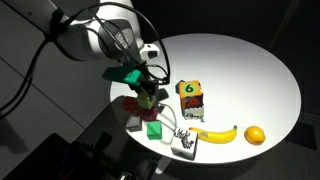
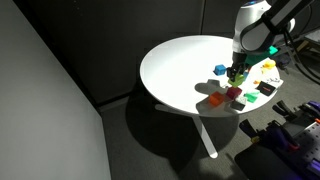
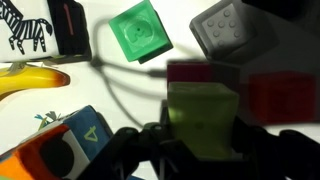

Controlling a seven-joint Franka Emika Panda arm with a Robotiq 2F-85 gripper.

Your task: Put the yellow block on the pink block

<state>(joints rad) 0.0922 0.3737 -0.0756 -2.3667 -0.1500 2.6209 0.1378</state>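
Observation:
In the wrist view my gripper [image 3: 200, 140] is shut on the yellow block [image 3: 203, 118], a lime-yellow cube between the two dark fingers. The pink block [image 3: 198, 72], a magenta cube, shows just behind the yellow one, mostly covered by it. I cannot tell whether the two touch. In both exterior views the gripper [image 1: 148, 97] [image 2: 236, 76] hangs low over the cluster of cubes near the table edge, right above the pink block [image 1: 147, 110] [image 2: 235, 94].
Around the pink block stand an orange-red cube [image 3: 283, 98], a gray cube [image 3: 232, 30] and a green cube [image 3: 140, 32]. A larger cube marked "6" [image 1: 190, 98], a banana [image 1: 217, 134], an orange fruit [image 1: 255, 135] and a cube with a zebra picture [image 1: 185, 143] lie on the round white table [image 1: 240, 70].

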